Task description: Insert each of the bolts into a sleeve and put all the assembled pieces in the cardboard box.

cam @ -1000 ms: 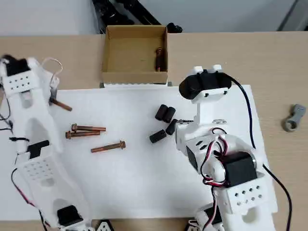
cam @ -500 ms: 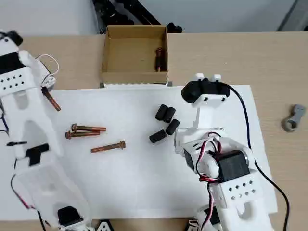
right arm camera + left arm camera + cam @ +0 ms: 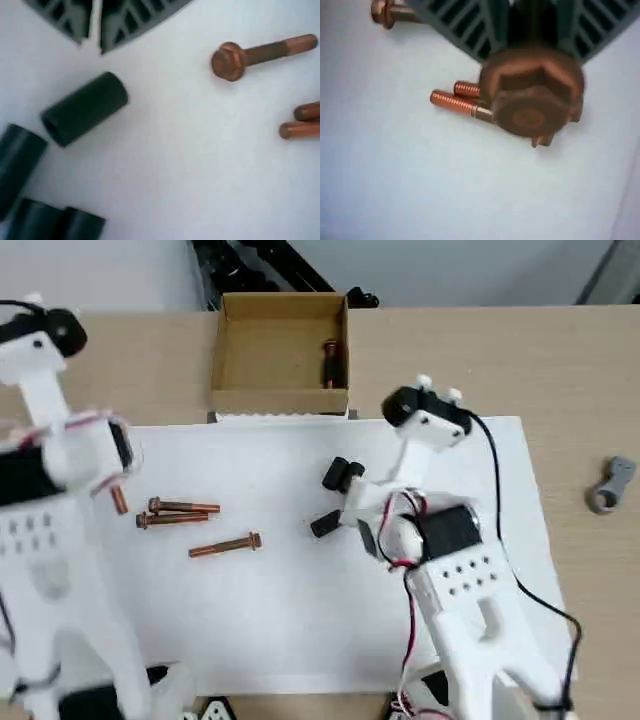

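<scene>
White paper (image 3: 300,640) is covering the tabletop (image 3: 580,360) where we are working. Our left gripper (image 3: 530,45) is clenching a bolt (image 3: 532,100) just under its head, shank pointing down. Our right gripper (image 3: 96,30), jaws slightly apart and holding nothing, is hovering just beside a sleeve (image 3: 85,107). That sleeve is lying on its side, well apart from the bolt and nearer our right arm.

Bright, even overhead light; soft shadows

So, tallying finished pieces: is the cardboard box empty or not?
Not empty: the cardboard box holds one bolt, lying against its wall. Whether that bolt is assembled, cannot tell.
</scene>
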Controlling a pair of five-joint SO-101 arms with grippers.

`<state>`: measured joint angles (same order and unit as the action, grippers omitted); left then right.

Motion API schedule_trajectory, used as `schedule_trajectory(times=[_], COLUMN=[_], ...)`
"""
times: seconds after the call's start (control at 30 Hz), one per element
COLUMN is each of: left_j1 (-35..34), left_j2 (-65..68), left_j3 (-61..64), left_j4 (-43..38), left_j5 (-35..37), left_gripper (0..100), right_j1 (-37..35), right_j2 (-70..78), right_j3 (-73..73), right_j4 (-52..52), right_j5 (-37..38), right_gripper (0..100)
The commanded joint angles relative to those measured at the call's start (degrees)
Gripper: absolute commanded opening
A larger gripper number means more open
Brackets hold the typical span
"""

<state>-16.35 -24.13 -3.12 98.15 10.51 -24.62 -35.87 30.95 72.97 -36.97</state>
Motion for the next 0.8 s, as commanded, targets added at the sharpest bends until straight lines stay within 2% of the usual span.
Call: schedule_trajectory(times=[0.0,0.17,0.37,0.5,0.77], left_j1=[0.35,0.35,0.26,0.26,0.26], left_j2=[-10.55,-19.60,-29.71,-35.69,-41.32], left_j3=[5.67,15.08,23.78,27.30,31.16], left_j4=[-1.93,-2.64,-3.52,-3.52,-6.24], left_j5=[-3.87,-8.53,-9.41,-9.41,-9.49], left_gripper=[0,0,0,0,0], right_j1=[-2.68,-3.47,-4.97,-8.31,-10.68], right_j2=[4.62,12.18,19.65,22.90,28.35], right_j3=[-7.21,-13.19,-18.55,-20.57,-20.40], right_j4=[-1.01,-0.31,3.03,5.49,5.58], right_j5=[-1.67,-6.86,-10.55,-12.92,-15.74], right_gripper=[1.6,1.6,4.6,12.4,12.8])
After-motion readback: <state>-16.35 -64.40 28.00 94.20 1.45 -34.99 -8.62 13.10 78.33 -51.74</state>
